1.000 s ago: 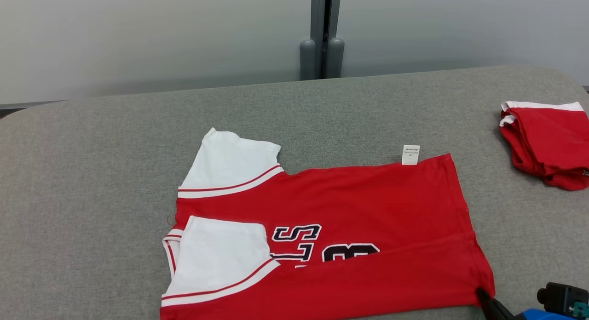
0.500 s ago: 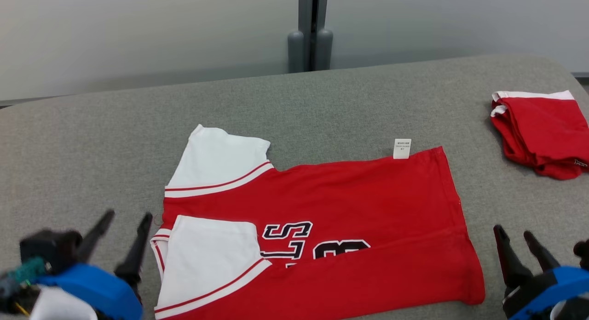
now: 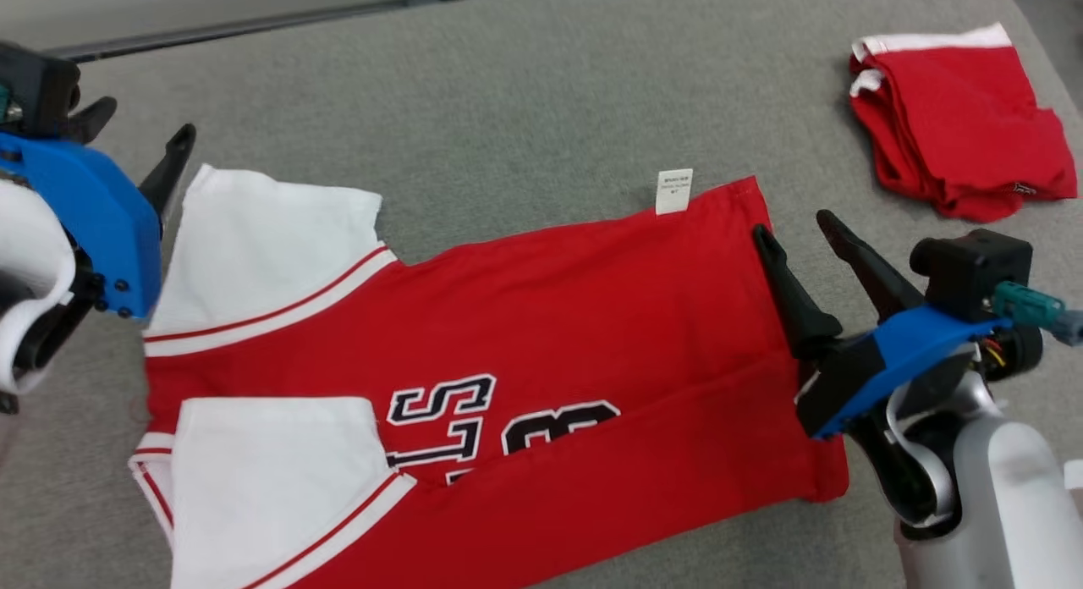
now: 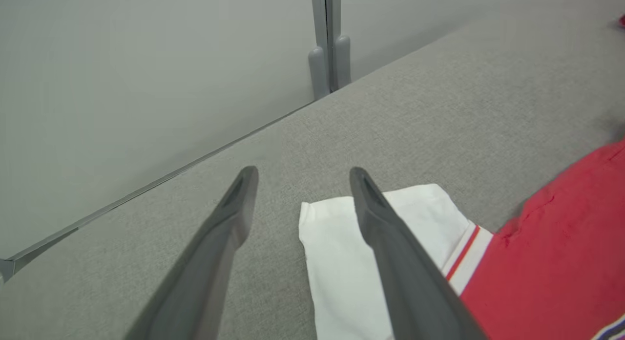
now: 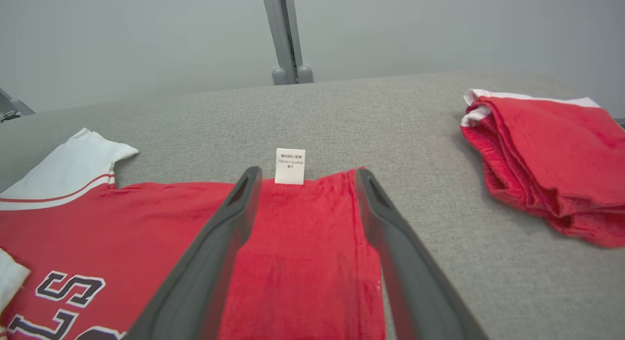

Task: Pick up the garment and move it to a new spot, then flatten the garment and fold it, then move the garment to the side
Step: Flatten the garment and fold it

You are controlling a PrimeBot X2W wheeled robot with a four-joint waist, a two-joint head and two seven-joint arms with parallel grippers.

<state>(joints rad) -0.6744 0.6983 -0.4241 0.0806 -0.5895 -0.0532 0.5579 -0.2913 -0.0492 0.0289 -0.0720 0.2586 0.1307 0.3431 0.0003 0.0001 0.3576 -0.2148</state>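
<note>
Garment (image 3: 550, 318): red jersey w/ white sleeves, lying flat at centre of grey padded table (image 3: 525, 90), collar end toward 9 o'clock, hem toward 3; the 6 o'clock long edge lies folded up over the lettering; far sleeve (image 3: 262, 242) sticks out at 10 o'clock, near sleeve (image 3: 271, 479) lies on the body at 8; care label (image 3: 674, 190) stands off the far edge at 1 o'clock. Left gripper (image 4: 302, 174): fingers spread, empty, poised over the far sleeve's outer corner. Right gripper (image 3: 794, 225): fingers spread, empty, over the hem's far corner, just beside the label. Second red garment (image 3: 956, 123): bundled, well apart at 2 o'clock. Step in hand (judged): second lengthwise fold, far edge to be brought toward 6 o'clock. To do it well: pinch both far corners together; take every layer; lift low; keep the edge taut btwn grippers; travel in parallel so the crease runs straight; tuck the far sleeve in, else it will poke out.
</note>
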